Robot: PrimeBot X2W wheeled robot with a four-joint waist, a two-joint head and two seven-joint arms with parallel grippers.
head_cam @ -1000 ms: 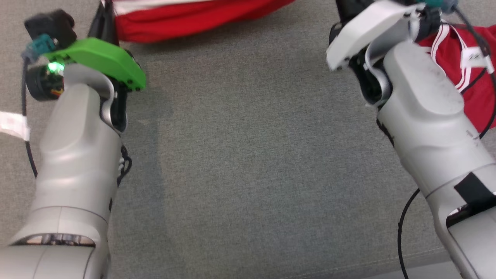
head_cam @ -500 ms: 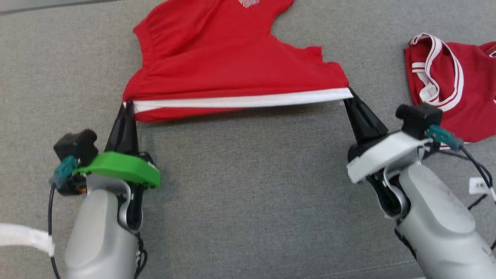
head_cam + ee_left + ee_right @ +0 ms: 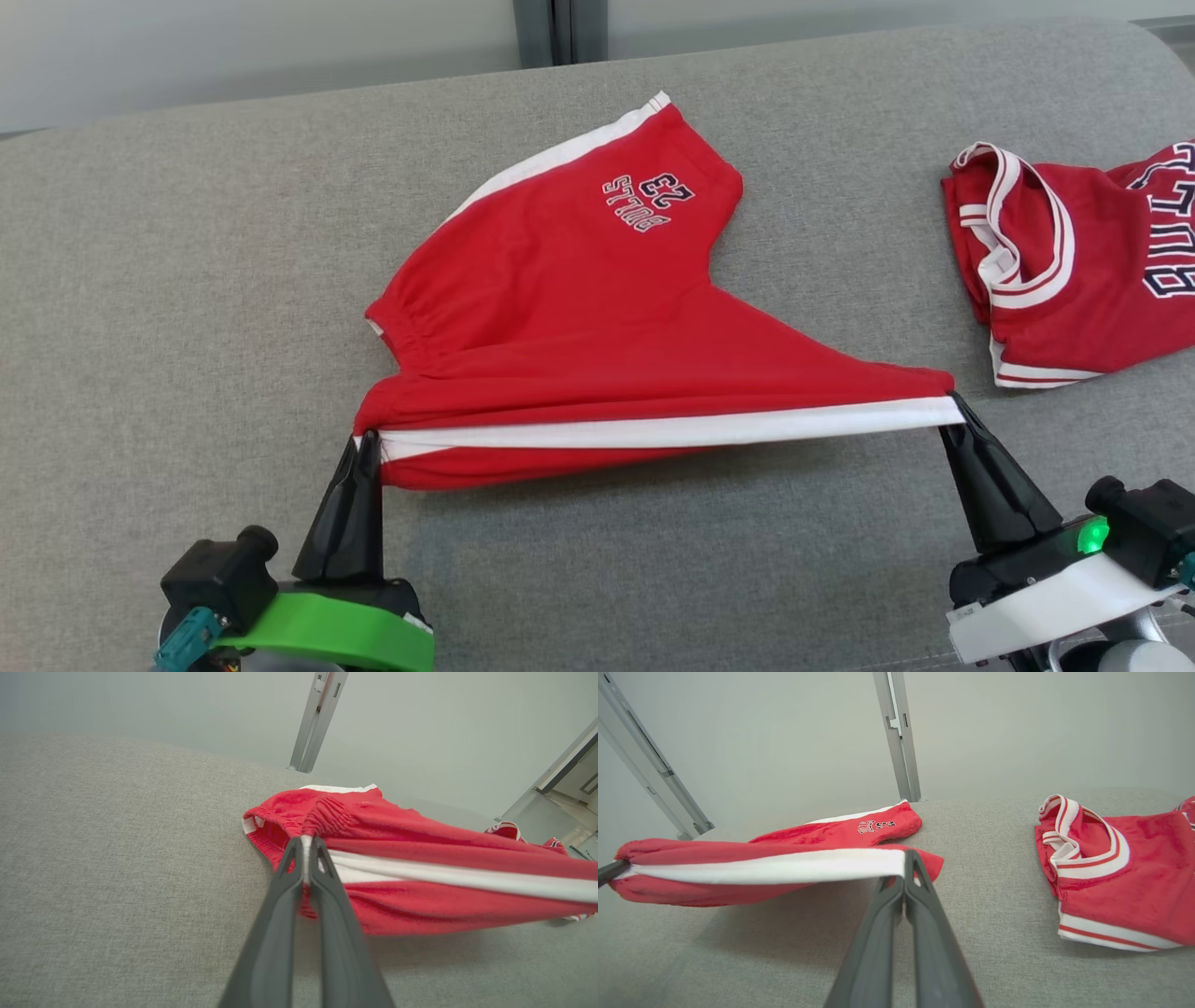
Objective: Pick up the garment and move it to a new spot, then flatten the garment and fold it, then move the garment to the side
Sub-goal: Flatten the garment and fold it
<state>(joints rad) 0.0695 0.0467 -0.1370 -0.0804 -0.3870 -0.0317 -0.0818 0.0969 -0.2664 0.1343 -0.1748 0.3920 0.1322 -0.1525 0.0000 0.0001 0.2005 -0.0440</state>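
The garment (image 3: pixel 597 317) is a pair of red shorts with white side stripes and dark lettering, spread on the grey cushion. Its near edge is pulled taut between both grippers and lifted off the fabric. My left gripper (image 3: pixel 367 441) is shut on the waistband corner (image 3: pixel 306 842) at the near left. At the near right my right gripper (image 3: pixel 952 403) is shut on the leg hem end of the white stripe (image 3: pixel 908 858). The far leg of the garment (image 3: pixel 859 828) lies flat toward the back.
A red jersey (image 3: pixel 1074 271) with white and red trim lies on the cushion (image 3: pixel 187 280) at the right, close to my right gripper. Behind the cushion's far edge rises a pale wall with a metal post (image 3: pixel 558 28).
The head camera has tilted up, so the whole garment and the cushion's back edge now show. Both grippers stay shut on the taut near edge of the garment.
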